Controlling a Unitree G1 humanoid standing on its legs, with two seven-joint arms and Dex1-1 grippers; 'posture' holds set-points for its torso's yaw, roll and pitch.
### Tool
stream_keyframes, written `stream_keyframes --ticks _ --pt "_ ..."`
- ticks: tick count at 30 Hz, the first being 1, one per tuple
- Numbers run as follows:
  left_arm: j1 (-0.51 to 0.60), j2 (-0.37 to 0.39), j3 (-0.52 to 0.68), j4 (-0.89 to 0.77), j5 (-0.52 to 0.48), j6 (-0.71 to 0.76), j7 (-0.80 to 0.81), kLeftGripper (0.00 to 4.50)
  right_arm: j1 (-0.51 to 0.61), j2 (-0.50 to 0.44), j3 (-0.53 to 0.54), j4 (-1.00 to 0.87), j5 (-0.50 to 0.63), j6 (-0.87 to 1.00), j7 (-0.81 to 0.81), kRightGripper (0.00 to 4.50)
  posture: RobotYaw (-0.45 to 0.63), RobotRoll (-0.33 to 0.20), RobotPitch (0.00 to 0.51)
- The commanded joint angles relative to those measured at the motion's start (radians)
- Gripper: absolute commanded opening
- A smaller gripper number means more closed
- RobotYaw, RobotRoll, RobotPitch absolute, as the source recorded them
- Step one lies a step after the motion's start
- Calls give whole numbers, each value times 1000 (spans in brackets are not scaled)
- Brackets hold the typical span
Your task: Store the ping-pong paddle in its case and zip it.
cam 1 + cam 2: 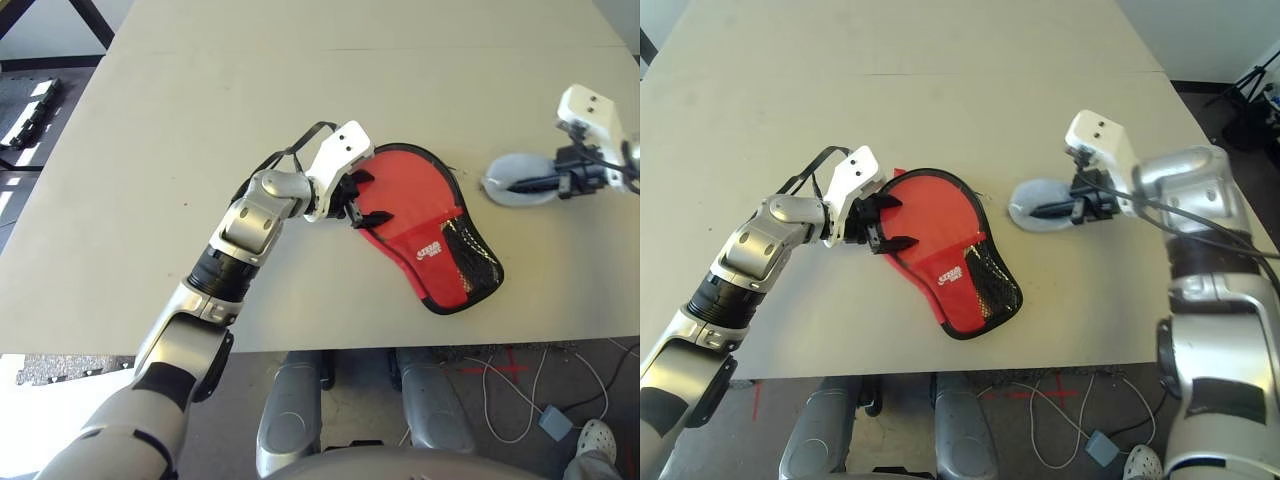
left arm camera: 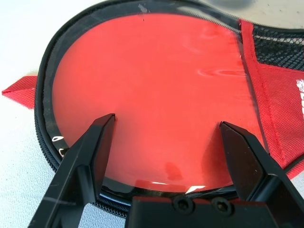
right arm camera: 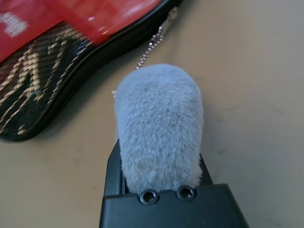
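**Paddle in case, right gripper holding grey pad**

The paddle (image 2: 156, 95) lies inside the case (image 1: 960, 285), its red face showing through the clear window in the round end. The case rests flat on the table (image 1: 940, 90), mesh pocket toward the robot. The left gripper (image 1: 883, 222) sits at the case's round edge, jaws spread wide, gripping nothing. Right of the case, the right gripper (image 1: 1065, 210) is closed on a fuzzy grey pad (image 3: 159, 123), a thin chain (image 3: 149, 47) running toward the case.
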Motion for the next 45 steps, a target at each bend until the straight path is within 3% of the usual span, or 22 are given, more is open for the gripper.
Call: stream_keyframes --ticks 1,7,24,27,30,36,39,42,45 --pt "32 -1 -42 50 13 24 -2 4500 63 -90 70 -126 138 49 33 546 -45 0 314" --pt "29 -3 -43 58 15 20 -2 4500 165 -221 167 -250 278 56 33 546 -46 0 314" --pt "17 -6 -39 96 21 -4 5 4500 408 -450 314 -418 387 -92 33 545 -48 0 304" --pt "15 -7 -39 99 21 -9 6 4500 417 -453 312 -401 376 -109 33 545 -50 0 301" --pt "11 -10 -39 102 20 -12 6 4500 373 -384 268 -349 352 -75 33 545 -49 0 299" --pt "8 -7 -35 97 17 -11 4 4500 231 -284 185 -281 368 89 33 2579 -46 0 300" --pt "11 -3 -27 82 4 -2 -4 4500 188 -313 204 -291 371 184 33 3508 -43 0 301" --pt "17 8 -13 53 -21 4 -27 4500 127 -335 202 -296 461 271 33 4448 -43 0 300" --pt "15 16 13 13 -56 31 -41 4500 61 -311 192 -203 506 334 33 4448 -42 0 299"
